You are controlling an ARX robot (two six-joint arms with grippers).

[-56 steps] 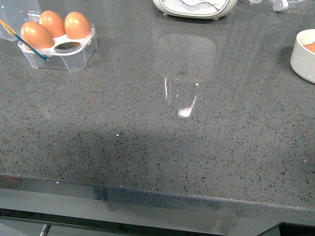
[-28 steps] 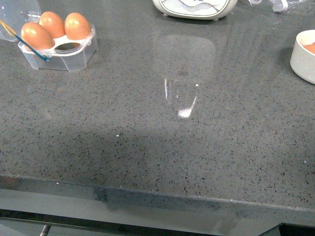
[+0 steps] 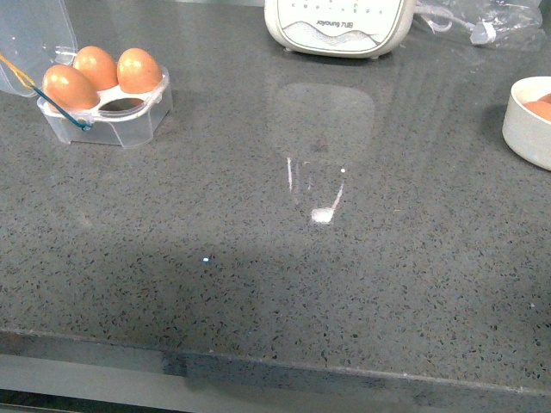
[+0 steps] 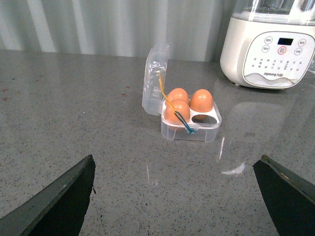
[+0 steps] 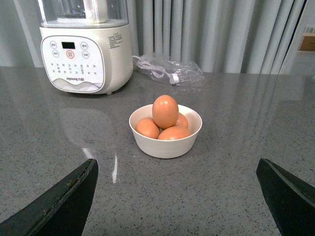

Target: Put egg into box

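Bearing "Joyoung", the appliance (image 4: 268, 46) stands near the box (image 4: 191, 127); left gripper (image 4: 175, 160) and right gripper (image 5: 177, 162) gape empty.

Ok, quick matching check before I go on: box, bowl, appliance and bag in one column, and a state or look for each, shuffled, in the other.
Things:
1. box
2. bowl
3. appliance
4. bag

States:
a. cream, with a button panel
b. clear and crumpled
c. lid up, one cup free
d. white, holds a heap of eggs

Pairs: 1-c, 2-d, 3-a, 4-b.
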